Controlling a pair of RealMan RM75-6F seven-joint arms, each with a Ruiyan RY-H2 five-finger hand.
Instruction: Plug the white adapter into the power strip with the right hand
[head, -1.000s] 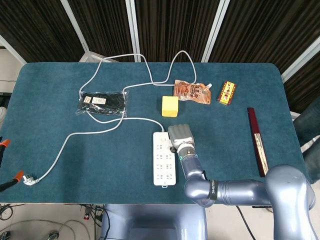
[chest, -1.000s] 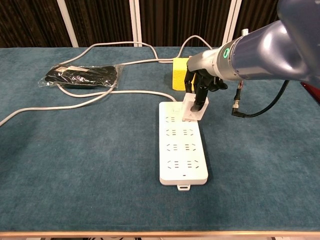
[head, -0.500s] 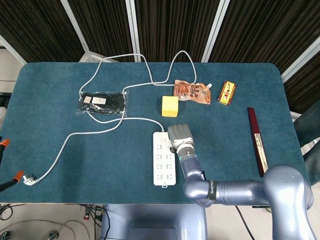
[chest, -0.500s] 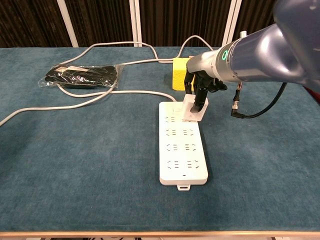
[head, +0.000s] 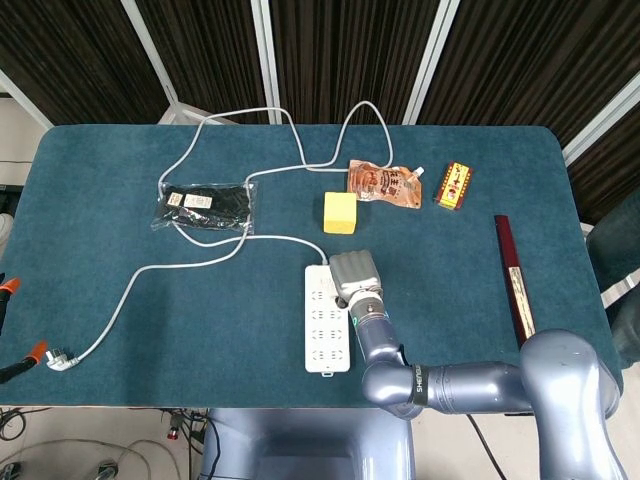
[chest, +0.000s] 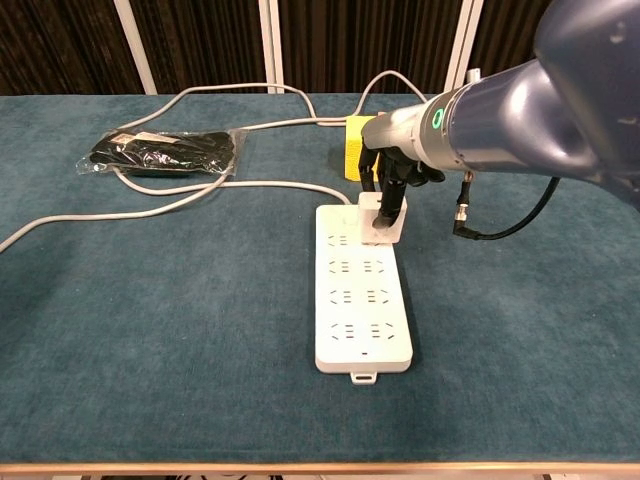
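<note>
The white power strip (head: 328, 325) (chest: 362, 305) lies lengthwise at the near middle of the table. My right hand (head: 356, 274) (chest: 392, 182) hangs over the strip's far right corner and pinches the white adapter (chest: 381, 223). The adapter stands on the far right socket of the strip. The head view hides the adapter under the hand. I cannot tell how deep the adapter sits in the socket. My left hand shows at the head view's left edge.
A yellow block (head: 340, 212) (chest: 357, 160) stands just beyond the strip. An orange pouch (head: 385, 184), a small yellow box (head: 454, 186) and a dark red bar (head: 513, 280) lie to the right. A bagged black item (head: 205, 205) and the strip's white cable (head: 150, 268) lie left.
My right hand has shifted slightly left with the adapter, and the power strip has slid a little left with it.
</note>
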